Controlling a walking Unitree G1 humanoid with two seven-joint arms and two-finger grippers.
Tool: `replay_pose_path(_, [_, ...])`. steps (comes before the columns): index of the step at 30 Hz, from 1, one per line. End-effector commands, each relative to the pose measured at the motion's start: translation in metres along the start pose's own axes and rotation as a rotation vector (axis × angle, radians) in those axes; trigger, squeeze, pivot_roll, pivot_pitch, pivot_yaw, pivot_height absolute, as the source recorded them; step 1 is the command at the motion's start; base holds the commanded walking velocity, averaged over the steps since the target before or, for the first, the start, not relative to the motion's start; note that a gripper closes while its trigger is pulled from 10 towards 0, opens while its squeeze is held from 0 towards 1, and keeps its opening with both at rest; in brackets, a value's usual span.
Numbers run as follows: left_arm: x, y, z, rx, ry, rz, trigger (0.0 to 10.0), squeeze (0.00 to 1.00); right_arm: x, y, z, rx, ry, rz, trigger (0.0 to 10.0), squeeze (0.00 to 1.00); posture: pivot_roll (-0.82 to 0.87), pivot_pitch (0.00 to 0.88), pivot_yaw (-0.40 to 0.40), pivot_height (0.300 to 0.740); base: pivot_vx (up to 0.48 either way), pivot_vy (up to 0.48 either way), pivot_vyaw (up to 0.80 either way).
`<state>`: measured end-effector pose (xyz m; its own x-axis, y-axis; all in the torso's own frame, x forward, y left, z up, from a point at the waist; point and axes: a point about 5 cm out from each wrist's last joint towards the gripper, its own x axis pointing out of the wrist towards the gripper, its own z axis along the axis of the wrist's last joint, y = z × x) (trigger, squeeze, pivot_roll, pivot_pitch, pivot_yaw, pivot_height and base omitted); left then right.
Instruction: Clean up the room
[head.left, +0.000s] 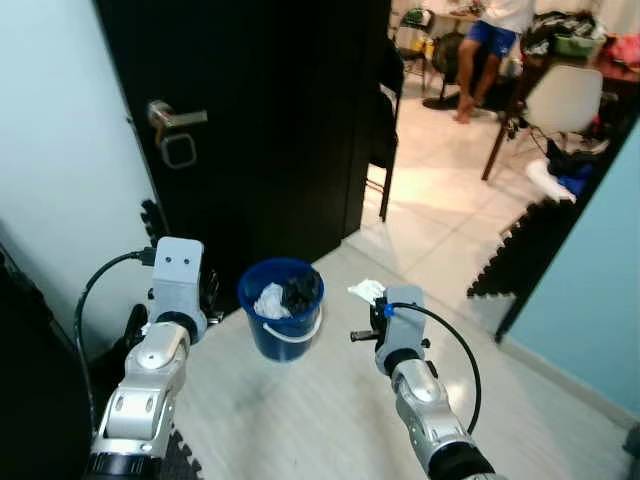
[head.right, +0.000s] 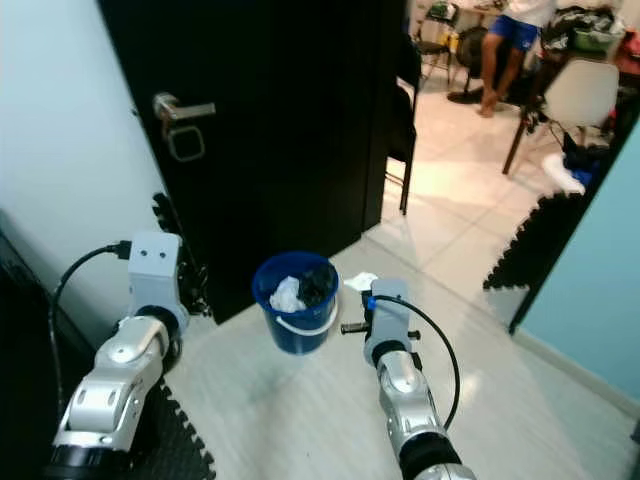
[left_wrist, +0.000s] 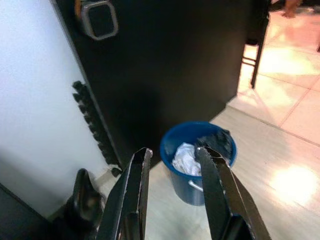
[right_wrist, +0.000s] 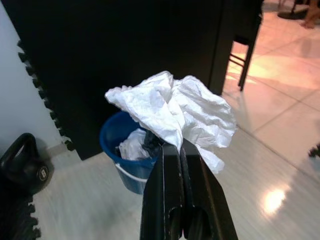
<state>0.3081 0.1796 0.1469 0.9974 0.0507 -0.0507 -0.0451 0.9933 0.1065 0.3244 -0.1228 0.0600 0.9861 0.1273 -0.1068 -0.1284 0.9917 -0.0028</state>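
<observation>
A blue bucket (head.left: 283, 322) stands on the pale floor before the black door, holding crumpled white paper and something dark. My right gripper (right_wrist: 173, 146) is shut on a crumpled white paper wad (right_wrist: 175, 110); from the head, that wad (head.left: 367, 291) hangs just right of the bucket's rim and a little above it. My left gripper (left_wrist: 173, 150) is open and holds nothing, its fingers (left_wrist: 137, 190) pointing at the bucket (left_wrist: 200, 165) from the left side.
The black door (head.left: 260, 120) with its metal handle (head.left: 176, 118) rises behind the bucket. A kettlebell (right_wrist: 22, 162) sits by the white wall. Black foam mat edges (head.left: 520, 250) border the doorway. Beyond are a dark chair (head.left: 385, 130), a white chair (head.left: 565, 95) and a standing person (head.left: 492, 40).
</observation>
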Motion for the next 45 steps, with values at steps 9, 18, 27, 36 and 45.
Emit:
replay_pose_path(9, [-0.007, 0.007, -0.056, -0.061, 0.141, 0.066, 10.0, 0.00, 0.000, 0.014, -0.006, -0.022, 0.038, 0.039, 10.0, 0.00, 0.16, 0.000, -0.033, 0.740, 0.327, 0.000, 0.00])
replay_pose_path(18, [-0.011, 0.005, -0.053, -0.037, 0.119, 0.054, 10.0, 0.00, -0.004, 0.014, -0.014, -0.063, 0.070, 0.066, 10.0, 0.00, 0.15, 0.017, -0.073, 0.740, 0.329, 0.000, 0.00])
replay_pose_path(27, [-0.013, -0.004, -0.051, -0.053, 0.094, 0.058, 10.0, 0.00, -0.007, 0.013, -0.020, -0.099, 0.095, 0.084, 10.0, 0.00, 0.15, 0.012, -0.081, 0.740, 0.343, 0.000, 0.00])
replay_pose_path(36, [-0.011, -0.007, -0.047, -0.032, 0.085, 0.040, 10.0, 0.00, -0.008, 0.017, -0.022, -0.095, 0.102, 0.085, 10.0, 0.00, 0.15, 0.004, -0.069, 0.740, 0.347, 0.000, 0.53])
replay_pose_path(45, [-0.010, -0.009, -0.046, -0.018, 0.079, 0.026, 10.0, 0.00, -0.007, 0.018, -0.022, -0.057, 0.110, 0.063, 10.0, 0.00, 0.16, 0.000, -0.072, 0.740, 0.346, 0.000, 0.26])
